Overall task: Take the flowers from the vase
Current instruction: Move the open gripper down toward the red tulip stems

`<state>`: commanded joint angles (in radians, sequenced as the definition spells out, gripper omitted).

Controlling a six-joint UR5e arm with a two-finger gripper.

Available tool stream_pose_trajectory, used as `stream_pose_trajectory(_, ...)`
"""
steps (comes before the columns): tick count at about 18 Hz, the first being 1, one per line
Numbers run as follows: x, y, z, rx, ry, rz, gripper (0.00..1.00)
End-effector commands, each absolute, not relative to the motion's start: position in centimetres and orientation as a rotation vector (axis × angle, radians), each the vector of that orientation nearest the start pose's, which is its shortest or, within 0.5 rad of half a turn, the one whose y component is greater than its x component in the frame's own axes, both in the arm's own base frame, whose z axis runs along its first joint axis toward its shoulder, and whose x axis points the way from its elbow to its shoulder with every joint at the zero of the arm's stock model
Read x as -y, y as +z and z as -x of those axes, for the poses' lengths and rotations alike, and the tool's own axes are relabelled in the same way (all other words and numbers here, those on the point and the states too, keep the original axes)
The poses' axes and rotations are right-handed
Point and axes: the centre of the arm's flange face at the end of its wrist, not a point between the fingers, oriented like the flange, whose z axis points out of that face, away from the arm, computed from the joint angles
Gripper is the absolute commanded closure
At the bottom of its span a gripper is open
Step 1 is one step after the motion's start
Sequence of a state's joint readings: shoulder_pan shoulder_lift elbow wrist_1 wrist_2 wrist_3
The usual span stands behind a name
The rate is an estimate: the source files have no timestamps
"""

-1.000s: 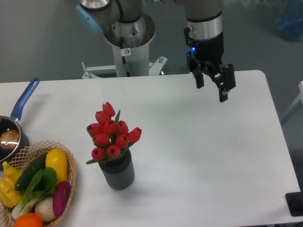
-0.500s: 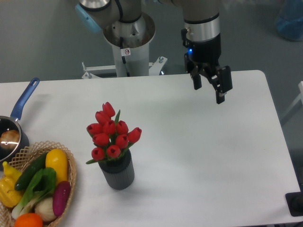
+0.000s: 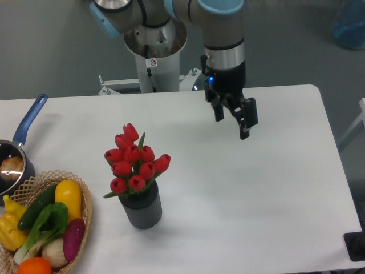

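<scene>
Red tulips (image 3: 134, 162) standing upright in a dark grey ribbed vase (image 3: 141, 209), on the white bench (image 3: 256, 194), left of centre and toward the near edge. About nine buds bunched close, a green leaf sticking out low on the left, stems hidden inside the vase mouth. Untouched, nothing gripping them.

Gripper (image 3: 232, 122) hanging above the far half of the bench, up and to the right of the tulips, well apart from them. Jaws spread wide, two black fingers (image 3: 247, 117) pointing down, nothing between them. Blue light glowing on the black wrist body just above. Silver and light blue arm rising out of the top of the view, grey mounting column (image 3: 155, 54) behind the far edge of the bench.

At the left edge, a metal saucepan (image 3: 12, 162) with a blue handle angled up and to the right, something pale brown inside, partly cut off by the frame. Just below it, in the near left corner, a wicker basket (image 3: 84, 217) holding vegetables: a yellow pepper (image 3: 69, 198), a green cucumber (image 3: 35, 213), a purple aubergine (image 3: 74, 239), an orange piece (image 3: 34, 266) at the bottom, leafy greens. Basket near the vase but not touching it.
</scene>
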<state>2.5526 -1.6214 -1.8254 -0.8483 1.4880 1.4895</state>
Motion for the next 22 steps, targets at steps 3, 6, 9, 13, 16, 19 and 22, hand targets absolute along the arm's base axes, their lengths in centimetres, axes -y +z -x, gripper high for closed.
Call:
stream_pose_trajectory(3, -42.2, 41.3, 35.1, -0.745, 0.508, 2.781, 0.0)
stream_pose_trajectory(6, -42.8, 40.6, 34.8, -0.69, 0.479, 2.792, 0.0)
stream_pose_trajectory(9, -44.0, 39.7, 33.8, -0.728, 0.442, 2.776, 0.0)
stream_pose_trajectory(13, -45.0, 38.5, 33.1, -0.731, 0.325, 2.685, 0.0)
stream_pose_trajectory(16, -45.0, 39.0, 33.4, -0.722, 0.316, 2.66, 0.0)
stream_pose_trajectory(19, -45.0, 39.0, 33.5, -0.696, 0.306, 2.657, 0.0)
stream_pose_trajectory(22, -45.1, 39.1, 33.6, -0.683, 0.282, 2.623, 0.0)
